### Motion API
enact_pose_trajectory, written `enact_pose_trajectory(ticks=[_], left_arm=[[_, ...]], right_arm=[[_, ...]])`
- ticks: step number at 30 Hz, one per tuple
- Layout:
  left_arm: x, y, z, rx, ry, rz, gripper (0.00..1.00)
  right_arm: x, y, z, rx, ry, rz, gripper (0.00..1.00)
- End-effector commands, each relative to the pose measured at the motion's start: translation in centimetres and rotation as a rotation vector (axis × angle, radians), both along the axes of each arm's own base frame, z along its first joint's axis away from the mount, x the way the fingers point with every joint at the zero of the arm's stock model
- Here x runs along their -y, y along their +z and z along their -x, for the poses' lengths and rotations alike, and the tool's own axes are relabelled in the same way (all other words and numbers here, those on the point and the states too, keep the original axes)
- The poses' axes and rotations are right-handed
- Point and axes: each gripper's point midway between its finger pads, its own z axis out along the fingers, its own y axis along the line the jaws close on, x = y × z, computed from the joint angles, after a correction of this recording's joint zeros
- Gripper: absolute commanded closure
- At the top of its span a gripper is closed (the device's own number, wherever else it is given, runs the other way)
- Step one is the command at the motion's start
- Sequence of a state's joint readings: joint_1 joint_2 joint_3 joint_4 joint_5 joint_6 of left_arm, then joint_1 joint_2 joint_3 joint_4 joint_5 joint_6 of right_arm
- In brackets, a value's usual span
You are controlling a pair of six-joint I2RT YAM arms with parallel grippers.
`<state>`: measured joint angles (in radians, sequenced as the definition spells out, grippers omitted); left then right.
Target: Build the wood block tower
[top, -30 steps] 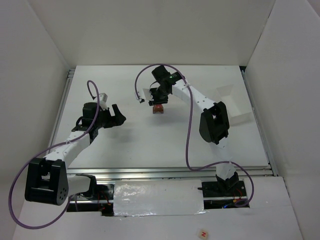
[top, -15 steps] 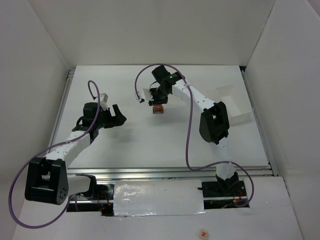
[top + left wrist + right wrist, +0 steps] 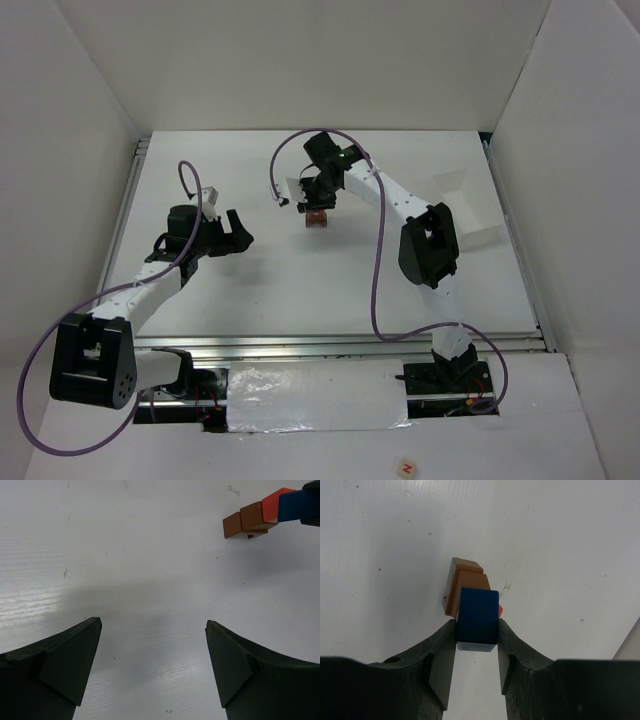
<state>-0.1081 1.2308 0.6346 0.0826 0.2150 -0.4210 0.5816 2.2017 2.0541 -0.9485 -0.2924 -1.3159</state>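
The wood block tower [image 3: 318, 219] stands at the back middle of the table: two brown blocks [image 3: 464, 582], a red cube [image 3: 500, 611] and a blue wedge [image 3: 478, 614] on top. My right gripper [image 3: 477, 624] is shut on the blue wedge from above, one finger on each side; in the top view it [image 3: 319, 203] hides the stack's top. The left wrist view shows the stack at its upper right: brown blocks [image 3: 245, 522], red cube [image 3: 273, 506], blue wedge [image 3: 299, 505]. My left gripper [image 3: 152, 625] is open and empty over bare table, left of the tower [image 3: 241, 232].
A white rectangular tray [image 3: 465, 210] lies at the right side of the table. A small white piece [image 3: 290, 190] is fixed to my right gripper. White walls enclose the table on three sides.
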Motion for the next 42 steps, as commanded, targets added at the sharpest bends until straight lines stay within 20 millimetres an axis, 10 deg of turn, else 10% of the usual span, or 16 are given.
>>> enact_pose_trajectory(ticks=[1, 33, 42], left_arm=[[0.4, 1.0, -0.9, 0.049, -0.023, 0.003, 0.01], [0.9, 1.3, -0.9, 0.065, -0.044, 0.003, 0.01], [0.9, 1.0, -0.9, 0.056, -0.044, 0.002, 0.01]], right_arm=[[-0.3, 0.4, -0.7, 0.017, -0.014, -0.033, 0.81], [-0.3, 7.2, -0.7, 0.074, -0.032, -0.162, 0.79], [-0.3, 6.0, -0.6, 0.013, -0.055, -0.156, 0.78]])
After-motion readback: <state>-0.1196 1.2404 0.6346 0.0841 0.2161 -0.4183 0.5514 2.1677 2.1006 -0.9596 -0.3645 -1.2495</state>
